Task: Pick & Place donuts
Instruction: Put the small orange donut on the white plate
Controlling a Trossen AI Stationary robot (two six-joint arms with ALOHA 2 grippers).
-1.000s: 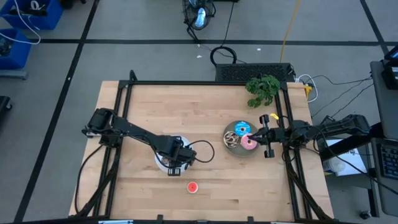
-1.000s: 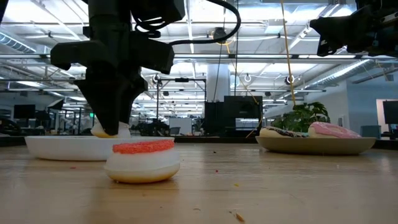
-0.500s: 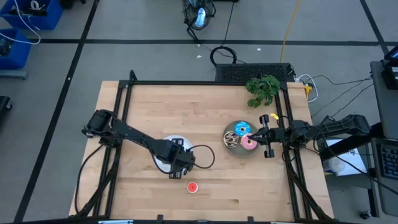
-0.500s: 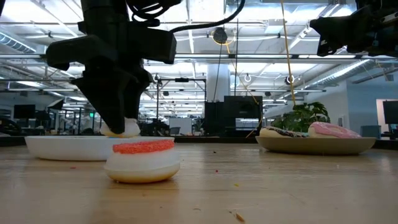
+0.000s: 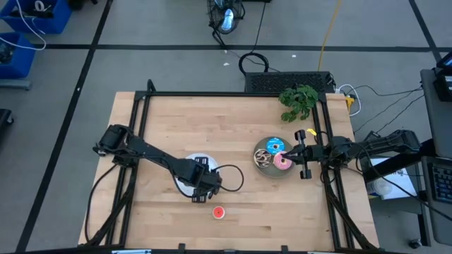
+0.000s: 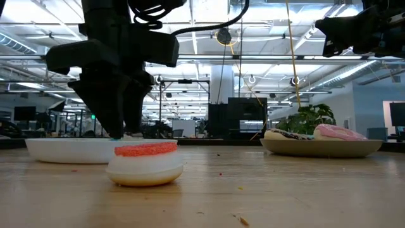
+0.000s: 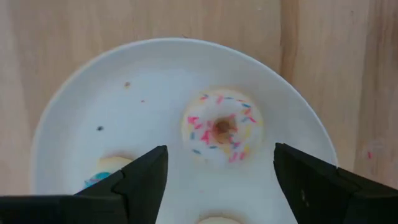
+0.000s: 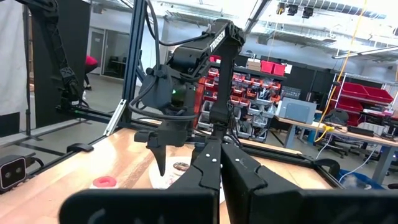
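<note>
1. Left wrist view: the left pincer [image 7: 217, 180] hangs right over the white plate [image 7: 155, 81]. Its fingers are spread apart w/ nothing between them. A cream donut [image 7: 222, 129] w/ sprinkles lies on the plate, just below the gap, so it looks let go.
2. Two more tiny donuts peek in on that plate, partly hidden: a blue one [image 7: 102, 173] by one finger and a pale one [image 7: 217, 219] at the picture edge.
3. High view: the white plate sits near the middle of the desk [image 5: 212, 127], a bit toward the front edge. The left pincer covers most of it.
4. The red donut [image 5: 219, 212] lies alone on the desk, close to the front edge, near the plate but not on it.
5. The gray plate [image 5: 263, 168] is by the right edge. It holds the pink donut [image 5: 283, 162], the blue donut [image 5: 274, 146] and a brown-white donut [image 5: 262, 158].
6. The right pincer [image 5: 291, 153] waits at the gray plate's rim, clenched tight, holding nothing.
7. What could go wrong, I think:
   - Lifting crooked could bump the cream donut & roll it off the plate.
   - Going for the red donut next, a finger could knock the plate rim, since it is so near.
   - The red donut is tiny, so a grab a bit off-center could flick it off the front edge.
</note>
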